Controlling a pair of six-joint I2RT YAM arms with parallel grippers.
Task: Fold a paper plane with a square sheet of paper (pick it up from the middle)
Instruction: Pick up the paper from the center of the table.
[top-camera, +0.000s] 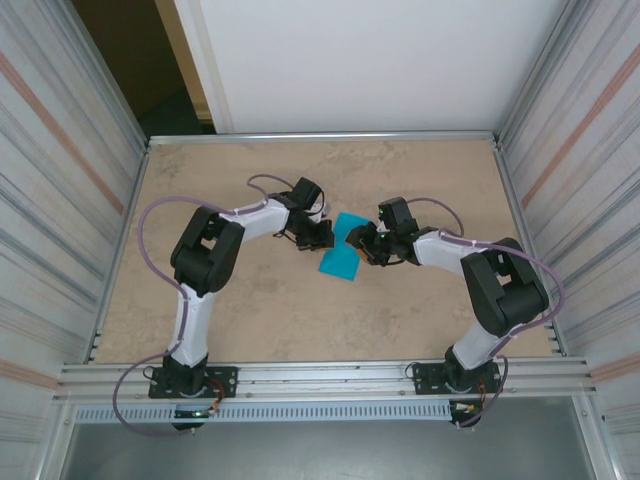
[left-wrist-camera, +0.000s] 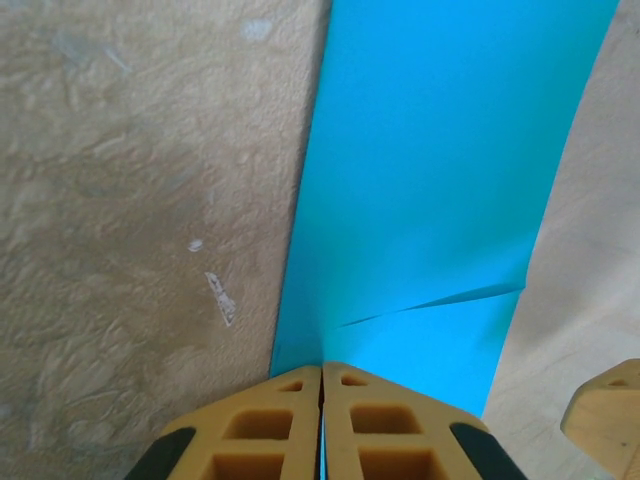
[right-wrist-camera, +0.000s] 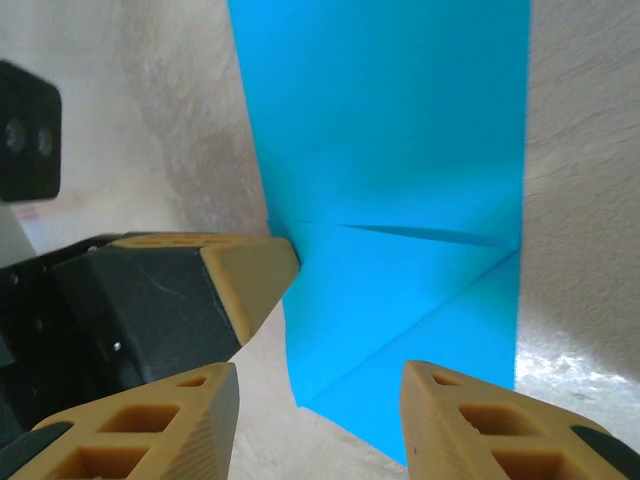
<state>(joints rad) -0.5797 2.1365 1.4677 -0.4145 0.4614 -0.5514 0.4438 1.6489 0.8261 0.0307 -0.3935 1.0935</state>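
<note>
The teal-blue sheet of paper (top-camera: 340, 252) is partly folded and lies mostly flat between the two grippers at mid-table. In the left wrist view the paper (left-wrist-camera: 440, 170) shows a crease line, and my left gripper (left-wrist-camera: 322, 378) is shut on its near edge. In the top view that left gripper (top-camera: 322, 236) is at the sheet's left side. In the right wrist view my right gripper (right-wrist-camera: 315, 405) is open, its fingers astride the lower corner of the paper (right-wrist-camera: 400, 140), which carries a diagonal fold. From above, the right gripper (top-camera: 366, 244) sits at the sheet's right side.
The tan table (top-camera: 260, 310) is fenced by a metal rail (top-camera: 320, 137) at the back and corrugated walls on both sides. The left gripper's fingers (right-wrist-camera: 240, 275) are close beside my right gripper's left finger.
</note>
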